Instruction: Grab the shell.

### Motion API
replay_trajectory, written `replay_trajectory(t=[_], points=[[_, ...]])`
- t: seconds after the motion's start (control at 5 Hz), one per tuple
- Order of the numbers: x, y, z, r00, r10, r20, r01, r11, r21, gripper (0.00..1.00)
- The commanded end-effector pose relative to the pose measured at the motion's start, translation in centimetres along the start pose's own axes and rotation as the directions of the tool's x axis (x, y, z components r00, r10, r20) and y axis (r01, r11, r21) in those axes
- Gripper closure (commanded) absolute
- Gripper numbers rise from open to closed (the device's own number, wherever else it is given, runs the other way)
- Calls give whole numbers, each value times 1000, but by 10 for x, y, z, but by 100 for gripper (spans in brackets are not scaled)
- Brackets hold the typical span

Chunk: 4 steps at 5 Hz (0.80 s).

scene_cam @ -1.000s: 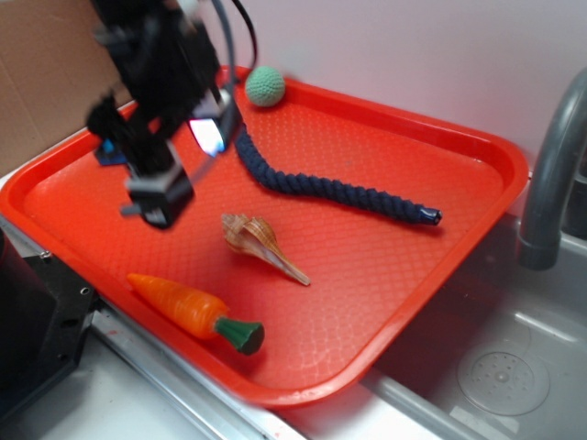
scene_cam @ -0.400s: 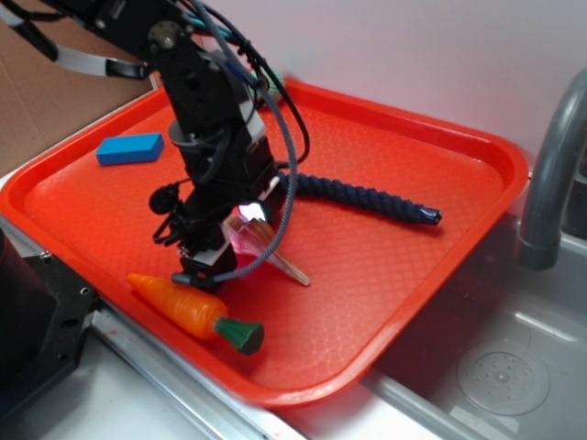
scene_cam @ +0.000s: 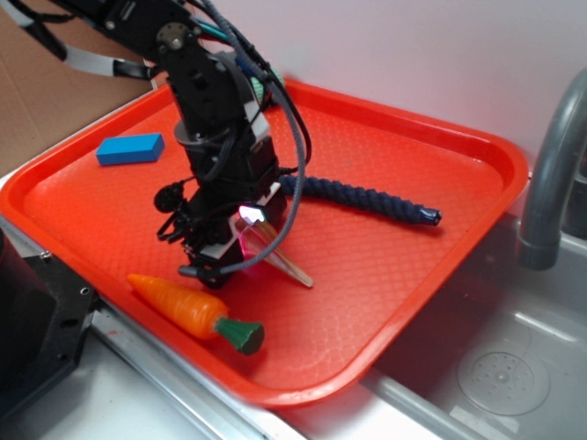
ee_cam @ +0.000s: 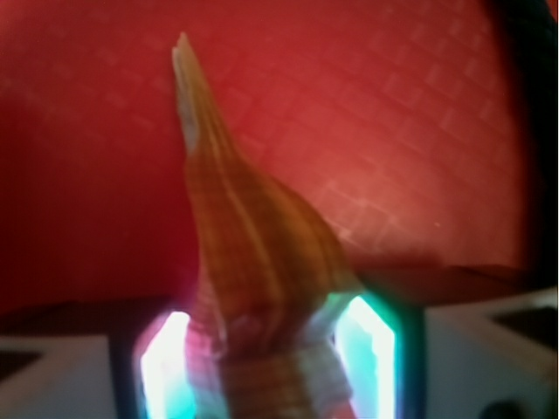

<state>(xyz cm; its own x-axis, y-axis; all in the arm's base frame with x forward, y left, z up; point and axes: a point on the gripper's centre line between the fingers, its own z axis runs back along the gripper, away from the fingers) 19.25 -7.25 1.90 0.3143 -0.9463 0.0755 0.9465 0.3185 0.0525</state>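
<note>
The shell [scene_cam: 282, 262] lies on the red tray [scene_cam: 394, 275], its thin point aimed toward the front right. It is tan with brown stripes. My gripper [scene_cam: 237, 246] is down over its knobbly end, with the glowing pads [ee_cam: 170, 362] on either side. In the wrist view the shell [ee_cam: 244, 236] fills the gap between both pads and its point runs away from me. The gripper [ee_cam: 271, 371] is shut on the shell, which still rests on the tray.
An orange toy carrot [scene_cam: 183, 307] lies just in front of the gripper near the tray's front rim. A dark blue rope [scene_cam: 358, 194] curves behind it. A blue block [scene_cam: 129, 148] sits at the left. A grey faucet [scene_cam: 550, 183] and sink [scene_cam: 500, 371] are at the right.
The arm swung from the tray's back left down onto the shell. In the last half second it sank a little lower, and the pads now sit against the shell's sides.
</note>
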Motion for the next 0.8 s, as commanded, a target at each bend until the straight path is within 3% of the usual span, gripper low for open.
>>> replay_trajectory(t=[0.0, 0.2, 0.4, 0.6], points=[[-19, 10, 61, 926, 378, -18, -376, 923, 79, 100], [-30, 17, 102, 803, 596, -28, -592, 802, 81, 100], [-42, 19, 129, 630, 776, -16, -772, 629, 95, 100], [-63, 8, 170, 419, 908, 34, -906, 415, 79, 100]])
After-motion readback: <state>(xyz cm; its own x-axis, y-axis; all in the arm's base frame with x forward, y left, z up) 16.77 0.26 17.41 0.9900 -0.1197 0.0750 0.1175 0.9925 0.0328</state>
